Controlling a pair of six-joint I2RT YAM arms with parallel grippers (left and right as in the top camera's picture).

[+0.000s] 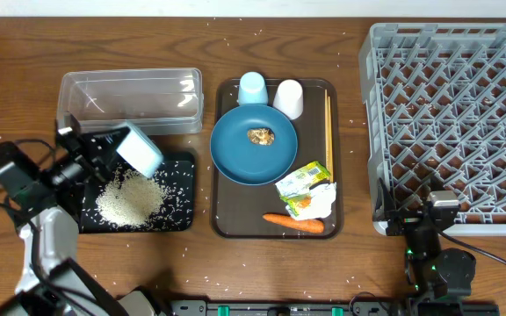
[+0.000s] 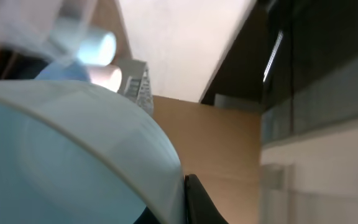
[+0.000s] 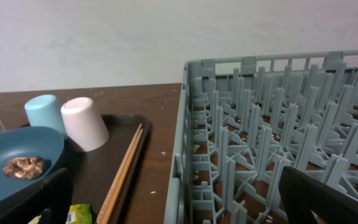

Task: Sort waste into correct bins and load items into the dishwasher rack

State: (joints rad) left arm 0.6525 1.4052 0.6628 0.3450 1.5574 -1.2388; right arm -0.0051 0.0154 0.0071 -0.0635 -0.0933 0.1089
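Note:
My left gripper (image 1: 112, 147) is shut on the rim of the light-blue cup (image 1: 139, 149), which it holds tipped over the black tray (image 1: 181, 221). A heap of white rice (image 1: 130, 198) lies in that tray. In the left wrist view the cup (image 2: 61, 155) fills the lower left of the frame, its rim pinched against a dark finger (image 2: 201, 205). The dark-blue plate (image 1: 253, 158) carries a brown lump (image 1: 261, 136). My right gripper (image 1: 420, 211) stands open and empty at the front left corner of the grey rack (image 1: 451, 123).
On the brown serving tray (image 1: 227, 224) lie a light-blue cup (image 1: 252, 86), a white cup (image 1: 288, 98), chopsticks (image 1: 328, 132), a crumpled wrapper (image 1: 306, 189) and a carrot (image 1: 293, 223). The clear tub (image 1: 130, 77) sits behind the black tray. Rice grains dot the table.

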